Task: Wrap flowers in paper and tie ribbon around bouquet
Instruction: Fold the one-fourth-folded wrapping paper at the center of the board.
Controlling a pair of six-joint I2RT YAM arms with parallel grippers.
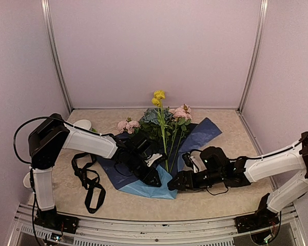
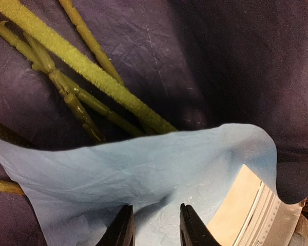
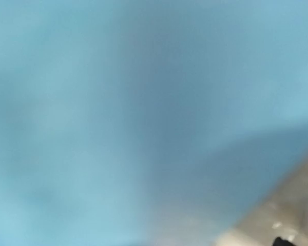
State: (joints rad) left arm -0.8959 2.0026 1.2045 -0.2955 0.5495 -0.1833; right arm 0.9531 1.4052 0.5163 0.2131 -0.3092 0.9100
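Two arms reach low over the pale speckled surface (image 1: 231, 148). The paper (image 1: 143, 189), thin and creased, lies mid-surface, its navy side up and a light-blue corner folded over at the near edge. The flowers (image 1: 164, 123) lie on it, heads far: soft pink roses, yellow blooms, and fuzzy green stems (image 2: 87, 72). The left end effector (image 2: 156, 223) has its jaws narrowly apart, over that raised flap. The right end effector (image 1: 177, 182) sits at the paper's near right edge; its view is a blue blur, but its jaws are wide open. The ribbon (image 1: 87, 180), a limp black band, loops at the near left.
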